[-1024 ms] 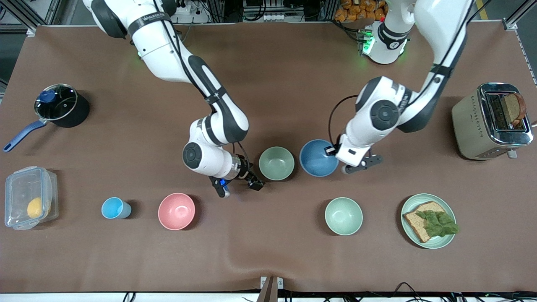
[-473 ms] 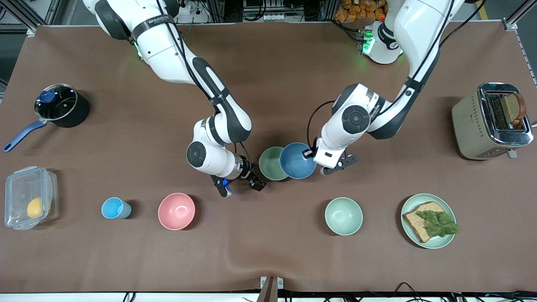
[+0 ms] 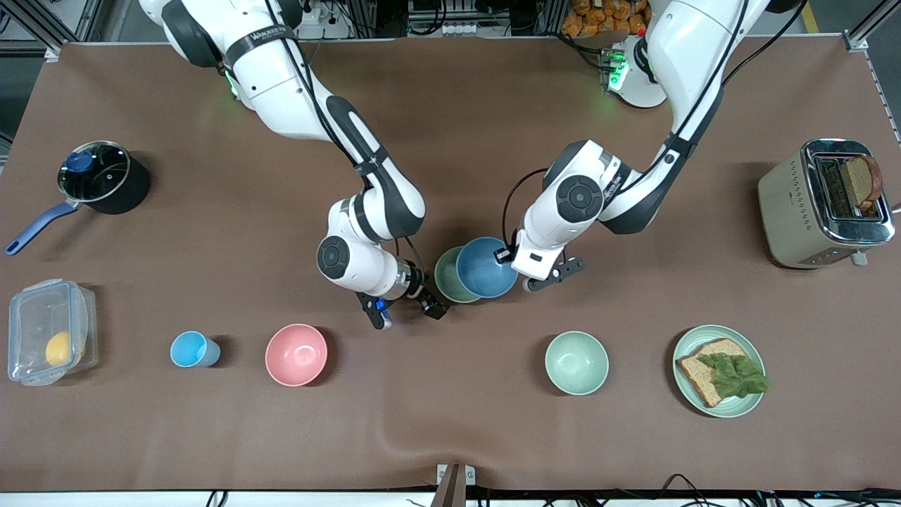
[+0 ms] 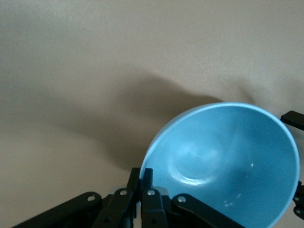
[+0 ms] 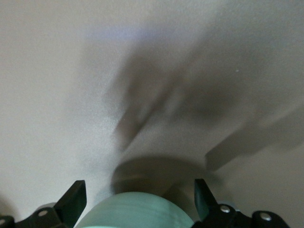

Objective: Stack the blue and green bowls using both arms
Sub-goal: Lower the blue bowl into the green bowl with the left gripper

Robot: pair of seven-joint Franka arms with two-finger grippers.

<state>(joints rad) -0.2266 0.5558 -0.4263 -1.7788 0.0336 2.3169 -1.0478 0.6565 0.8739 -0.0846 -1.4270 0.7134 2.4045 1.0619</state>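
Observation:
The blue bowl hangs tilted in the air, partly over the green bowl. My left gripper is shut on its rim, at the side toward the left arm's end. The sage green bowl stands on the table, more than half of it hidden under the blue one. My right gripper is open, low beside the green bowl at the side toward the right arm's end. In the right wrist view the green bowl's outer wall shows between the wide-apart fingers, apart from both.
Nearer the front camera stand a pink bowl, a sky-blue cup, a mint bowl and a plate with bread. A toaster is at the left arm's end; a pot and a plastic box at the right arm's end.
My left arm has carried the blue bowl from beside the green bowl to partly over it. The right gripper has edged slightly closer to the green bowl, still open.

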